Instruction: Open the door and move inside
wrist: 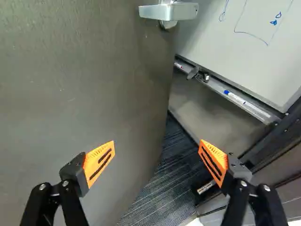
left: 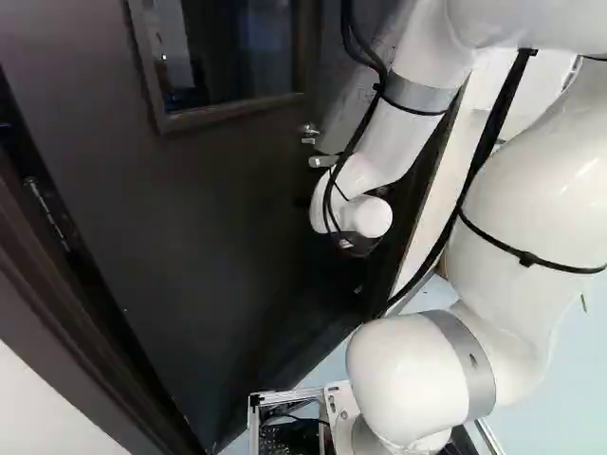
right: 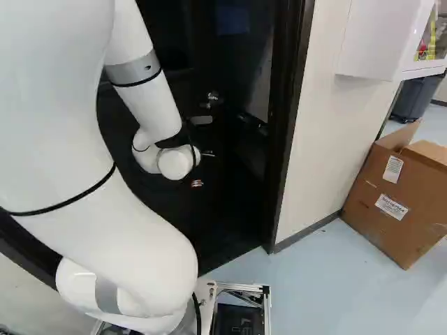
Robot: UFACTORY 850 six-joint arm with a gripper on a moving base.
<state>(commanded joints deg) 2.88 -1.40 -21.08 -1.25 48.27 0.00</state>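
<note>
The dark door (left: pixel 218 218) stands ajar, its window in the upper part. My gripper (right: pixel 198 183) is low in front of the door, below the silver lever handle (right: pixel 202 120); the arm's wrist partly hides it. In the wrist view the gripper (wrist: pixel 157 143) is open with nothing gripped. One orange finger (wrist: pixel 99 162) is over the door's face (wrist: pixel 80 84), the other over the gap beyond the door's free edge. Ahead of the fingers, the handle (wrist: pixel 169 10) sticks out near that edge. Whether a finger touches the door, I cannot tell.
Through the gap show a whiteboard (wrist: pixel 254 33), its marker tray (wrist: pixel 235 98) and dark carpet (wrist: pixel 162 188). The door frame (right: pixel 288 118) and a pale wall (right: pixel 328 132) stand right of the opening. Farther right are a cardboard box (right: pixel 391 202) and a white cabinet (right: pixel 380 38).
</note>
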